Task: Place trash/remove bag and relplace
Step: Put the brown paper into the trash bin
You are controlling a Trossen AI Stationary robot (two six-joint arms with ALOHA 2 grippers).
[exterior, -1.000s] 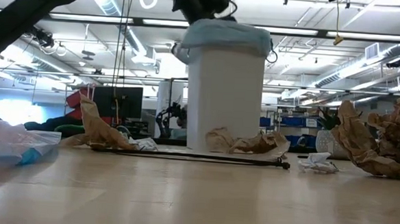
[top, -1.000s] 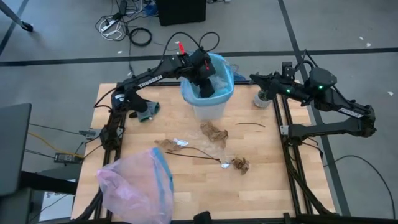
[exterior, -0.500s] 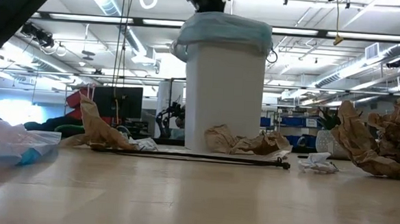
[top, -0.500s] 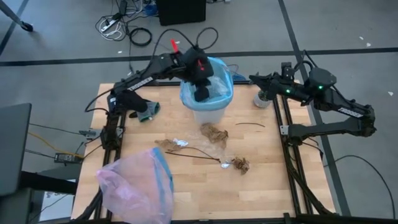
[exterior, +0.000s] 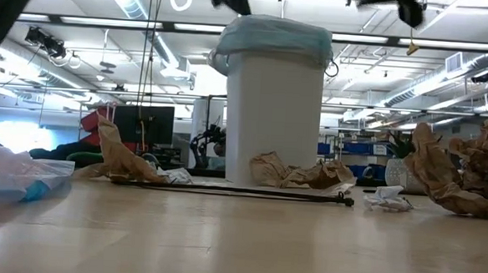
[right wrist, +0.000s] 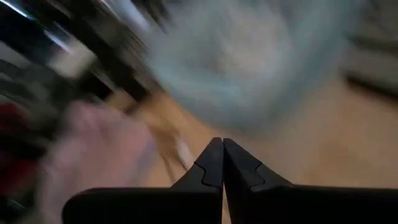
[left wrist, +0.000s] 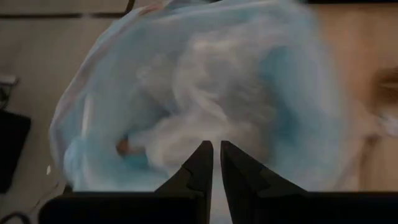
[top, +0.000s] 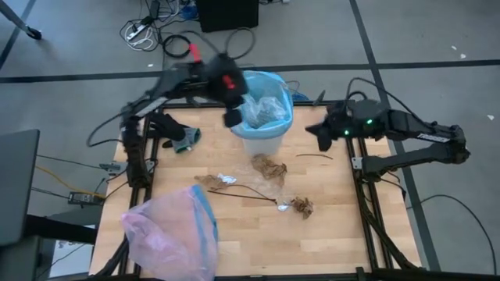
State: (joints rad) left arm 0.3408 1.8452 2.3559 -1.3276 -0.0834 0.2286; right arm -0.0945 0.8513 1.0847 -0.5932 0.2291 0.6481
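Above the bag (top: 266, 109) lining the bin, left gripper (top: 232, 117) nearly closed, empty, right gripper (top: 323, 137) closed, blurred.

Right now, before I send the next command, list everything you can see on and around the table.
bin: one, white, far middle of the table.
bag: one, light blue, lining the bin, folded over its rim.
crumpled clear plastic: one wad, inside the bag.
brown leaf clumps: three, two just in front of the bin, one nearer the front.
twigs: two, dark, one mid-table, one right of the bin.
clear wrappers: two, by the leaves, second at the long twig's end.
pink bag: one, blue rim band, front left corner.
table: one, light wood.
left gripper: fingers nearly shut, at the bin's left rim.
right gripper: fingers shut, right of the bin.
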